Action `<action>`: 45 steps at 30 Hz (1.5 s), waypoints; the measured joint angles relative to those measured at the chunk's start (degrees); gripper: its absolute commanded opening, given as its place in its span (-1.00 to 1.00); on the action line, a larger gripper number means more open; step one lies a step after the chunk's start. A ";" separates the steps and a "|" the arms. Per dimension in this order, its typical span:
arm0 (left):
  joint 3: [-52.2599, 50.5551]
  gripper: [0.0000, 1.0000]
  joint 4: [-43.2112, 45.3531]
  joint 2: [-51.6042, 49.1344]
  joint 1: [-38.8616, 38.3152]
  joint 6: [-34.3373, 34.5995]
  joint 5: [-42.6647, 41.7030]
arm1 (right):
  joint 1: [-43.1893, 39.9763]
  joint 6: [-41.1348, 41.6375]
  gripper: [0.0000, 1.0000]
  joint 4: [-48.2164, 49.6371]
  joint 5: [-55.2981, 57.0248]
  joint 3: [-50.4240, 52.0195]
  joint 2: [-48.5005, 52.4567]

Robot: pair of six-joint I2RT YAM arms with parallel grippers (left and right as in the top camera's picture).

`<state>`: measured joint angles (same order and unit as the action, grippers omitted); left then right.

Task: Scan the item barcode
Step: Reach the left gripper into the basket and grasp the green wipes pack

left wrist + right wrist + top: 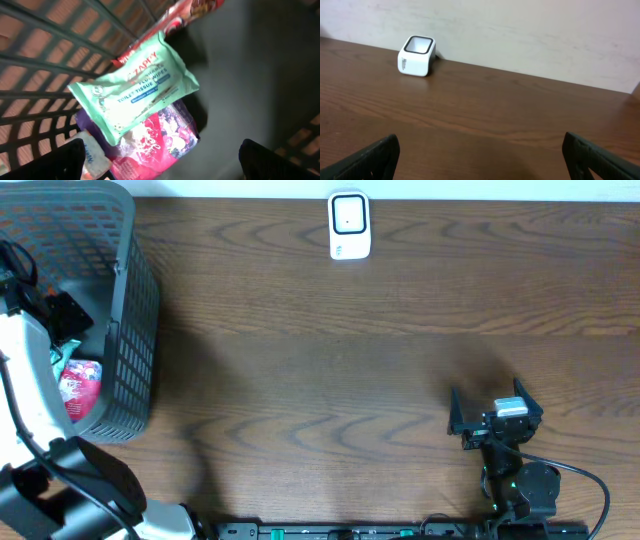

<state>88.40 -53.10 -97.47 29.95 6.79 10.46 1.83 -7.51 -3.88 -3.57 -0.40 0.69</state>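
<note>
From overhead, a dark mesh basket (135, 310) sits at the far left corner of the wooden worktop (330, 380). The left arm (25, 370) reaches down into it. The left claw is lost among dark shapes inside, and only a pink packet (80, 385) and part of a pale green one show beside the arm. A white scanner (349, 225) stands at the worktop's far edge, near the middle and well apart from the basket. The right claw (488, 405) hangs over bare wood at the near right, jaws spread wide with nothing between them.

The left wrist view looks down into the basket. The left claw (165, 165) is released, with its dark fingertips (62, 160) at the lower corners of the picture, gripping nothing. Beyond them lies a heap of packets:
- A pale green wipes pack (134, 90) lies slanted on top, printed "toilet tissue wipes".
- The pink packet (160, 137) is partly under its lower end.
- A red packet (170, 22) pokes out past its upper end.
- A small white-and-blue pack (92, 150) lies by the left fingertip, close to the basket wall (40, 60).

In the right wrist view, the right claw (480, 165) is likewise released, and its fingertips (367, 160) frame only bare worktop (495, 115). The scanner (417, 55) stands ahead and to the left, close against the pale wall (520, 30), its dark-rimmed window facing up.
</note>
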 measured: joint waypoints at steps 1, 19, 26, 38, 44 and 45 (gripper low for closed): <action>0.00 0.96 -0.26 -0.76 0.00 -0.26 0.00 | 0.00 0.00 0.99 0.00 -0.02 0.00 0.00; 0.00 0.96 2.73 -12.13 0.00 -4.66 3.37 | 0.00 0.00 0.99 0.00 -0.02 0.00 0.00; 0.00 0.87 5.29 -14.78 0.00 -5.38 6.69 | 0.00 0.00 0.99 -0.02 -0.02 0.00 0.00; -0.72 0.24 6.84 -14.84 0.00 -5.22 7.74 | 0.00 0.00 0.99 0.00 -0.02 0.00 0.00; -1.53 -0.85 7.32 -14.93 0.00 -5.73 9.57 | 0.00 0.00 0.98 0.00 -0.02 0.00 0.00; -1.53 -0.85 7.30 -14.91 -0.07 -5.77 9.57 | 0.00 0.00 0.99 0.00 0.00 0.00 0.00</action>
<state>86.87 -45.80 -112.38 29.89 1.02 20.03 1.83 -7.51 -3.88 -3.57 -0.40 0.69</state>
